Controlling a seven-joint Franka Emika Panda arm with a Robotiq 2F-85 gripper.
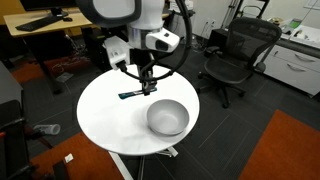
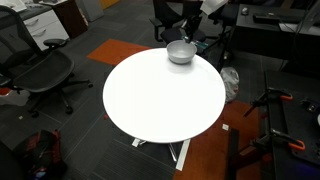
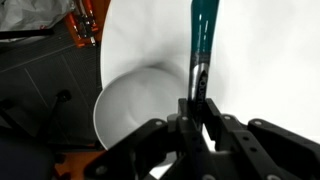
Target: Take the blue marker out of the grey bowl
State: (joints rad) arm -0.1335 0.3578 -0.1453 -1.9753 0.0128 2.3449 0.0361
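The white round table (image 1: 105,120) is taking up the middle of both exterior views. A black office chair (image 1: 240,55) is standing beyond it at 2 o'clock, and an orange carpet patch (image 1: 290,145) is lying on the dark floor at 4 o'clock. The white robot arm (image 1: 135,25) is reaching down over the table's 12 o'clock edge.

The grey bowl (image 1: 167,118) is sitting upright on the tabletop at about 4 o'clock from the table's centre in an exterior view, and at the 12 o'clock rim (image 2: 180,52) when seen from the opposite side. Its hollow is showing nothing inside.

The gripper (image 1: 146,88) is hanging at 10 o'clock from the bowl. Its jaws are clamping one end of the blue marker (image 1: 130,95), which is hanging roughly level outside the bowl and pointing towards 9 o'clock. The marker is not touching the tabletop.

Only the wrist view is showing the grip closely: the black fingers (image 3: 216,112) are pressing both sides of the marker's dark end, and the teal barrel (image 3: 204,35) is running towards 12 o'clock. Print on the barrel is too blurred to read.
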